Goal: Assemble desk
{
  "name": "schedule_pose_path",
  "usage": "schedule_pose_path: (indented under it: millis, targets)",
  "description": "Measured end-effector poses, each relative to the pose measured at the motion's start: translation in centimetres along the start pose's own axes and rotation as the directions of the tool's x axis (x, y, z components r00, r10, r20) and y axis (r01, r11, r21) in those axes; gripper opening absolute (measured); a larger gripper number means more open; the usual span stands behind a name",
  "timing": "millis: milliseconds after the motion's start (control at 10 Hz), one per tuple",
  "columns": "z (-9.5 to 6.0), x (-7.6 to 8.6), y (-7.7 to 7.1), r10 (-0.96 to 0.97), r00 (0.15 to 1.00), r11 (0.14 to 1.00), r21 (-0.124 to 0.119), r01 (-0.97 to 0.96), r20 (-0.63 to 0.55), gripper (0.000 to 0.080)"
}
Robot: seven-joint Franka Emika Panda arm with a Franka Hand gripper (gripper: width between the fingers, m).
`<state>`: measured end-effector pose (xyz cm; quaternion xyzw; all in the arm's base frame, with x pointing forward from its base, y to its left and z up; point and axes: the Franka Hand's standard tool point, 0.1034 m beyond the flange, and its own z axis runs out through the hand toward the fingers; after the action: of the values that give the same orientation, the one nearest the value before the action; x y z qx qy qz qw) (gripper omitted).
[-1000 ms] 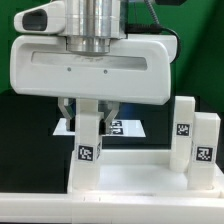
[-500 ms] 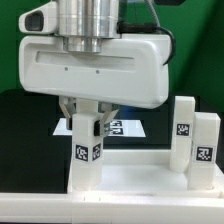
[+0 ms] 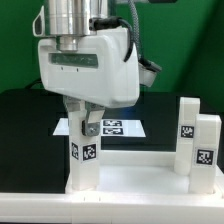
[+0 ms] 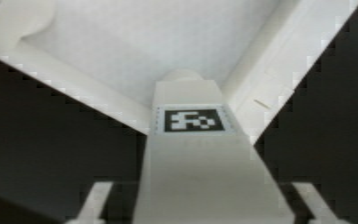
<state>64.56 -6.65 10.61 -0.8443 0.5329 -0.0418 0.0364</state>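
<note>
Looking at the exterior view first, the two-finger gripper (image 3: 88,122) hangs under the glossy white robot hand with its fingers clenched on the top of a white square-section plastic leg (image 3: 85,158) that stands upright at the left corner of the large white rectangular plastic tabletop with its raised rim (image 3: 140,172); the leg's black-and-white tags face the camera. Over on the right, two more white block legs (image 3: 196,143) stand side by side on the tabletop, well apart from the gripped one. Behind, on the black table (image 3: 25,120), lies the thin flat marker board (image 3: 112,128), far from the action. Now the wrist view: straight down the gripped leg (image 4: 197,160), a tag on its face, and the pale fingertips (image 4: 98,203) flank it on both sides, pressed in close; the tabletop's white surface and rim (image 4: 140,45) spread beyond it, dark table off the edge. Judging from here, this looks like the seating or twisting of the leg into its corner. The danger: if the leg sits slightly tilted or off its hole, turning could jam it or slip the fingers round the smooth plastic, and the free tabletop could slide or swivel with the leg, knocking the two right-hand legs.
</note>
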Motion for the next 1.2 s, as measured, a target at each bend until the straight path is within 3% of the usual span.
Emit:
schedule_pose_path:
  millis: [300,700,800,1200]
  targets:
    - [0.01,-0.09,0.01,0.230,0.973,0.973,-0.002,-0.230,0.008,0.0290]
    - [0.03,-0.21,-0.02,0.495,0.869,0.869,-0.005,-0.494,0.016,0.0290]
    - [0.04,-0.28,-0.07,0.591,0.806,0.806,-0.006,-0.591,0.022,0.0290]
    - [0.08,-0.28,0.04,0.678,0.735,0.735,-0.013,-0.678,0.020,0.0290]
